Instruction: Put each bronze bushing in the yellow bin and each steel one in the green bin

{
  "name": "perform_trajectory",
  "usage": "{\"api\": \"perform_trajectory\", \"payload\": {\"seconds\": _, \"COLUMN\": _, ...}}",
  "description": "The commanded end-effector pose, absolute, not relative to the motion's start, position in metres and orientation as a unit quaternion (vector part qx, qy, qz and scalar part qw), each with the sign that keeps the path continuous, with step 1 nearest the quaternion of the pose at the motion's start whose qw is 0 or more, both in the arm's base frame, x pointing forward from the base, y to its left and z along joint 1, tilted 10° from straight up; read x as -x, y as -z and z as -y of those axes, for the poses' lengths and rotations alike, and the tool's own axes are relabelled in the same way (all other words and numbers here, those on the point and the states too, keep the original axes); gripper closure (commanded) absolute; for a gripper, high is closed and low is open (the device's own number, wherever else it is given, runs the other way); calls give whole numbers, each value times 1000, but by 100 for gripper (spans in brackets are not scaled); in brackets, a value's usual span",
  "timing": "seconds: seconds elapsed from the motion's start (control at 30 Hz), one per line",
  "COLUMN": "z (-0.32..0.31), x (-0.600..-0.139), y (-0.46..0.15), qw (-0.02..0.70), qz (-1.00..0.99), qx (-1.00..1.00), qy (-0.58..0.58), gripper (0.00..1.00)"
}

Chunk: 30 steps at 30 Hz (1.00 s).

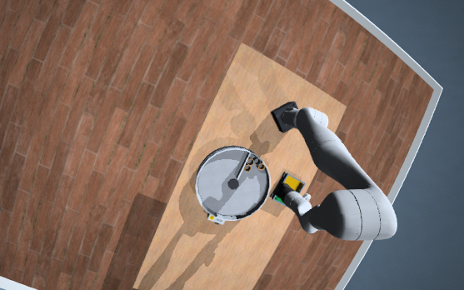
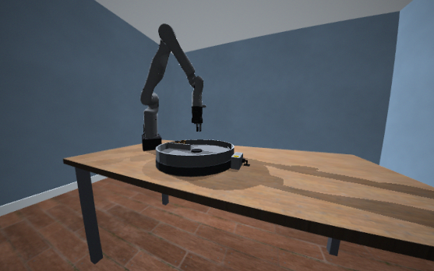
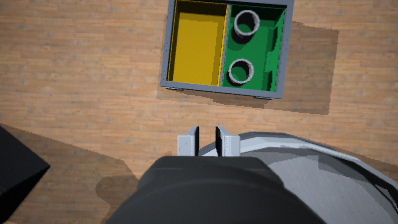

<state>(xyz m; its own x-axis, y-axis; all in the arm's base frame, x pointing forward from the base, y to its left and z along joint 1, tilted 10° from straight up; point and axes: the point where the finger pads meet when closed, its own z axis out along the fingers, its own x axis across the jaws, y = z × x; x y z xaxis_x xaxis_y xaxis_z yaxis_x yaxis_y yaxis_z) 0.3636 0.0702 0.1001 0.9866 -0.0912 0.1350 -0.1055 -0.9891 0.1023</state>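
Claw [image 3: 207,141] is partly open with nothing in it. Only the wrist cam shows two steel bushings [image 3: 240,71] in the green bin [image 3: 260,50] ahead of it; top view shows more bushings [image 1: 255,163] on the turntable [image 1: 224,214].
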Motion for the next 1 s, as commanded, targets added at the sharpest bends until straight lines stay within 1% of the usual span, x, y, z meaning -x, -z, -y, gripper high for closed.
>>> {"api": "perform_trajectory", "payload": {"seconds": 0.0, "z": -41, "x": -356, "y": -106, "qw": 58, "qz": 66, "qx": -994, "qy": -70, "gripper": 55}}
{"api": "perform_trajectory", "payload": {"seconds": 0.13, "z": -41, "x": -356, "y": -106, "qw": 58, "qz": 66, "qx": -994, "qy": -70, "gripper": 55}}
{"api": "perform_trajectory", "payload": {"seconds": 0.3, "z": 5, "x": -332, "y": -106, "qw": 58, "qz": 66, "qx": -994, "qy": -70, "gripper": 55}}
{"api": "perform_trajectory", "payload": {"seconds": 0.4, "z": 5, "x": -332, "y": -106, "qw": 58, "qz": 66, "qx": -994, "qy": -70, "gripper": 55}}
{"api": "perform_trajectory", "payload": {"seconds": 0.57, "z": 51, "x": -308, "y": -106, "qw": 58, "qz": 66, "qx": -994, "qy": -70, "gripper": 55}}
{"api": "perform_trajectory", "payload": {"seconds": 0.97, "z": 51, "x": -308, "y": -106, "qw": 58, "qz": 66, "qx": -994, "qy": -70, "gripper": 55}}
